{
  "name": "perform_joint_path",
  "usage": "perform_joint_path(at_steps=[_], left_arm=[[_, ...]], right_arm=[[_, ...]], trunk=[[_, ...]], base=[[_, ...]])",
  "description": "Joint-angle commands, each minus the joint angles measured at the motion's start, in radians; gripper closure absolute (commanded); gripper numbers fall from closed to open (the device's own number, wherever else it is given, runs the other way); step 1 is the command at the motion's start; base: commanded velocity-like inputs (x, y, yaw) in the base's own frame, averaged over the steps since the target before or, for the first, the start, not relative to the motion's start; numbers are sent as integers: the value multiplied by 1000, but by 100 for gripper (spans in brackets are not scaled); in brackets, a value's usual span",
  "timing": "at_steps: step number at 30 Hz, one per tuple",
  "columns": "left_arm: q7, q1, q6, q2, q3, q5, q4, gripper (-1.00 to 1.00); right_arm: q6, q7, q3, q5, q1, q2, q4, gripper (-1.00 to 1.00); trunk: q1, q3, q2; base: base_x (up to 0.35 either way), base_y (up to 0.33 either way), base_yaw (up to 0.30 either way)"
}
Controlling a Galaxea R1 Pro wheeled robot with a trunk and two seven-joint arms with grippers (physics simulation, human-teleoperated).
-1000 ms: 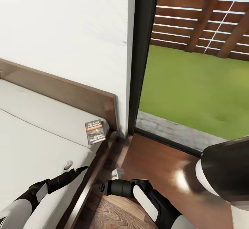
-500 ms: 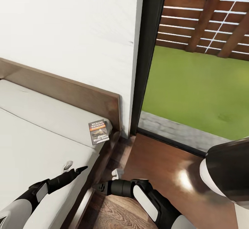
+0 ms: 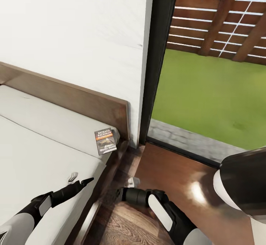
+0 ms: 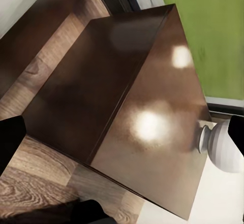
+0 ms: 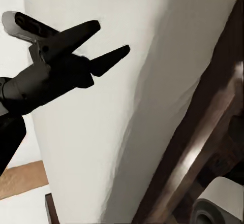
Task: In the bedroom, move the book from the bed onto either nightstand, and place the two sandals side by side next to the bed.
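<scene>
The book [image 3: 106, 140] lies at the bed's [image 3: 37, 156] head corner — the empty left hand [image 3: 79, 180], fingers apart, hovers short of it. It should reach further, then pinch the book's edge. The right hand is empty.

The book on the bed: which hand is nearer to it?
Left. The left hand hovers over the mattress just short of the book; the right hand sits lower, in the gap beside the bed frame.
</scene>
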Motion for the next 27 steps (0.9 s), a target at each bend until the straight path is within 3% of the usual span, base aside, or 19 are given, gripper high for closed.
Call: perform_joint_path(at_steps=[1,2,5,7,15,20,23,26,27], left_arm=[[-2,0,10,0,-3,10,0,-100],[-2,0,10,0,-3,10,0,-100],[-2,0,10,0,-3,10,0,-100],[-2,0,10,0,-3,10,1,-100],[-2,0,10,0,-4,10,2,-100],[-2,0,10,-3,-4,10,2,-100],[-2,0,10,-11,-3,9,2,-100],[-2,0,10,-13,-3,8,2,-100],[-2,0,10,-14,-3,8,2,-100]], right_arm=[[5,0,-64,-5,0,0,1,-100],[5,0,-96,-6,-1,0,1,-100],[3,0,-264,-6,-1,0,4,-100],[3,0,-323,-7,-1,0,6,-100],[-16,1,-386,-7,-1,1,4,-100],[-121,1,-417,-8,0,2,11,-100],[-140,1,-419,-16,-1,2,11,-100],[-144,1,-420,-56,-1,2,11,-100],[-144,1,-420,-143,0,2,11,-100]], trunk=[[0,-1,0],[0,-1,0],[0,-1,0],[0,-1,0],[0,-1,0],[0,-1,0],[0,-1,0],[0,-1,0],[0,-1,0]], base=[[0,0,0],[0,0,0],[0,0,0],[0,0,0],[0,0,0],[0,0,0],[0,0,0],[0,0,0],[0,0,0]])
